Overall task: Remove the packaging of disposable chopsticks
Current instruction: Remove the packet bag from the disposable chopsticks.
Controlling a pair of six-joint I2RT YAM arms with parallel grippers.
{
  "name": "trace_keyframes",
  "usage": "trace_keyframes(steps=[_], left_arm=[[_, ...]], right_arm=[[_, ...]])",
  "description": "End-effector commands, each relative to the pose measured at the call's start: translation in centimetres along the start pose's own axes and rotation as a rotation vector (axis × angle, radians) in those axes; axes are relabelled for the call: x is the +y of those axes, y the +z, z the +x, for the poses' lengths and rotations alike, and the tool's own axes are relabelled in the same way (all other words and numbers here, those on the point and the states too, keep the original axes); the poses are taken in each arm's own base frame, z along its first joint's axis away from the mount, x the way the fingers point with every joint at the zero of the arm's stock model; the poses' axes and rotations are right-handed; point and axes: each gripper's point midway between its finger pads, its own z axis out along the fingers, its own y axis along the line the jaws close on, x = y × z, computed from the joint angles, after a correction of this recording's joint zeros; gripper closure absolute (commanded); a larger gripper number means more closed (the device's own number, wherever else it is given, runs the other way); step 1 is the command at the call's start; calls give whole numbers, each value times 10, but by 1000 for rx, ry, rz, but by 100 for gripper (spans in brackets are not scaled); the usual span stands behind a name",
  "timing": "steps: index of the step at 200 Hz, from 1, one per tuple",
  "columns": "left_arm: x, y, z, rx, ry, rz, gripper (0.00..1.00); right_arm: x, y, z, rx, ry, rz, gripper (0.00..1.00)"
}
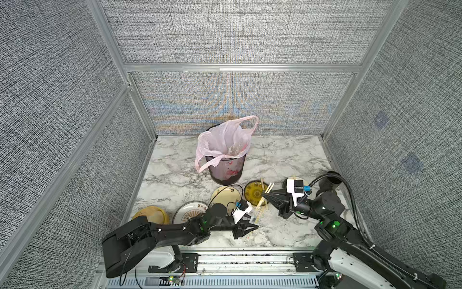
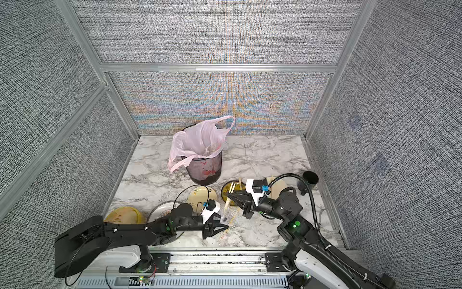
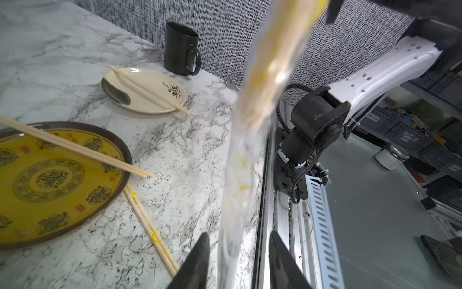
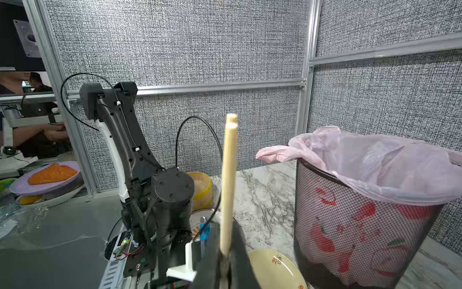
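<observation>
Both top views: marble table (image 1: 287,160), mesh waste bin (image 1: 226,172) with pink bag (image 1: 225,140) toward back-centre, and all the action near the front edge. Yellow patterned plate (image 3: 50,180) and cream plate (image 3: 145,92) each carry a bare pair laid across them.

Left gripper (image 3: 240,234): jaws stand clearly apart, clamping nothing. Clear plastic sleeve (image 3: 235,200) runs lengthwise through the gap, long axis pointing straight out from the jaws toward the right arm's side. Cannot tell if it touches either finger. There is a blurred tan patch in its far part; sticks or print, cannot tell.

Right gripper (image 4: 226,257): closed tight on one pair of disposable chopsticks (image 4: 228,175). The pair is bare in the right wrist view and sticks straight out from the jaws, above the yellow plate's rim in a top view.

Another pair (image 3: 150,225) lies flat on the table just beside the yellow plate. It has yellow marks on it and may be wrapped; not sure.

Judgement: the left arm is the nearer one to the sleeve, which is already lined up in its gap. It needs a re-pinch, then a carry toward the bin at the back. The risk is the limp film slipping out sideways.
</observation>
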Motion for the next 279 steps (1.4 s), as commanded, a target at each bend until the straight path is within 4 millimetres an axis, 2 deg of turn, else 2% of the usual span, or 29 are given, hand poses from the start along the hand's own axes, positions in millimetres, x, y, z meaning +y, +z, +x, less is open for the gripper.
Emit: trace_keyframes(steps=[1,19,52,55,68,100,131,143,163,175,182,213,235,279], left_arm=[[5,-10,-19,-44,38,-71,53],[11,-26,-38,-80,72,-164,45],[4,-47,-80,-170,133,-222,41],[4,-48,-83,-179,134,-230,41],[5,-52,-101,-226,145,-256,42],[-6,-45,-130,-270,182,-212,48],[-11,-31,-139,-257,186,-168,57],[-9,-26,-140,-255,185,-166,60],[-11,-18,-139,-234,185,-135,75],[-13,-15,-137,-233,183,-112,88],[-14,-13,-136,-230,180,-106,92],[-9,-9,-124,-203,163,-105,95],[-11,-2,-107,-166,138,-61,95],[0,10,-70,-99,67,-53,91]], right_arm=[[2,-1,1,-4,-3,-8,100],[1,0,6,10,6,-5,100],[4,3,8,14,22,-35,100],[1,6,14,34,36,-37,100],[2,9,16,40,45,-47,100],[2,11,21,52,59,-62,100],[3,11,20,51,56,-67,100],[4,12,20,49,60,-74,100],[5,12,21,47,66,-83,100],[6,11,21,47,66,-84,100],[6,11,22,49,66,-85,100],[5,11,18,36,58,-78,100],[5,11,11,21,55,-75,100],[4,11,1,-2,36,-64,100]])
